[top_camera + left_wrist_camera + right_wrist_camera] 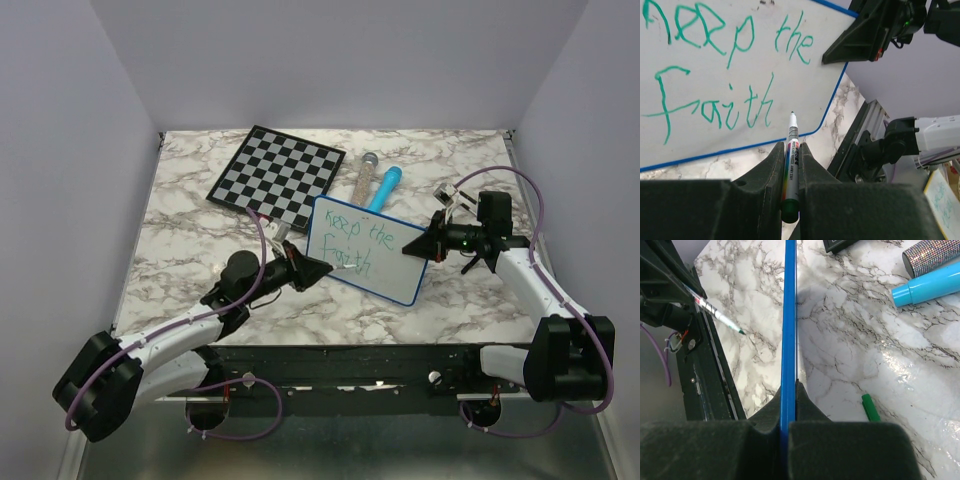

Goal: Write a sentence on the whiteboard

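Observation:
The whiteboard (365, 249), white with a blue rim, is held tilted up over the marble table. My right gripper (428, 244) is shut on its right edge; the right wrist view shows the blue rim (788, 330) edge-on between the jaws. The sentence (725, 70) in green reads "Keep the" over "Faith". My left gripper (318, 270) is shut on a green marker (792, 165). Its tip (792, 114) hovers near the board's lower middle, by the "th" of "Faith". The marker also shows in the right wrist view (715, 314).
A black-and-white chessboard (277, 176) lies at the back left. A glittery tube (364, 174) and a light blue tube (385, 188) lie behind the whiteboard. A green marker cap (870, 407) lies on the table under the board. The black frame rail (350, 362) runs along the near edge.

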Motion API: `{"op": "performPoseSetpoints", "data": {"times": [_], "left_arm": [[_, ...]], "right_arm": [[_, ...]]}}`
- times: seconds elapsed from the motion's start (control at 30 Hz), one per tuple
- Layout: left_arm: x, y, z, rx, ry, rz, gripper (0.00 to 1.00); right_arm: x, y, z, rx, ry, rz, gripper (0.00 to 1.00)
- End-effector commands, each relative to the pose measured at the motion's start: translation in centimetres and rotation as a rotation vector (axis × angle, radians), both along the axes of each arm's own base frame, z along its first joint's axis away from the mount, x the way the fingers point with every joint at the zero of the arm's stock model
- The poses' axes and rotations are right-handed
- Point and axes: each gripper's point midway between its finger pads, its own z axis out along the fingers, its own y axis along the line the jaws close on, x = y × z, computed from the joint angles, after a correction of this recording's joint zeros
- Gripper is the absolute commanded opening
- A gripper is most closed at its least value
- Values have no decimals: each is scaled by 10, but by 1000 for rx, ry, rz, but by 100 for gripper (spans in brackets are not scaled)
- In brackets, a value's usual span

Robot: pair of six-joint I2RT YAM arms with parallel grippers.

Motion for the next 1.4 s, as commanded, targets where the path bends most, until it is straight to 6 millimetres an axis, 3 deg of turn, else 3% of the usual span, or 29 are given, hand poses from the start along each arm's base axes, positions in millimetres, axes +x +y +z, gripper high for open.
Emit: {"op": "performPoseSetpoints", "data": {"times": [0.0,0.73,1.03,1.37], "left_arm": [[-7,-2,-1,-14,-38,-5,0],[-21,-16,-14,-30,-77,40,0],[-28,-33,-25,3,-89,34,0],[-19,-42,-20,0,-115,96,0]], "right_arm": [[-2,6,24,42,-63,44,1],[-7,11,17,91,3,54,1],[-6,13,14,127,46,40,1],[-7,14,15,129,44,47,1]]}}
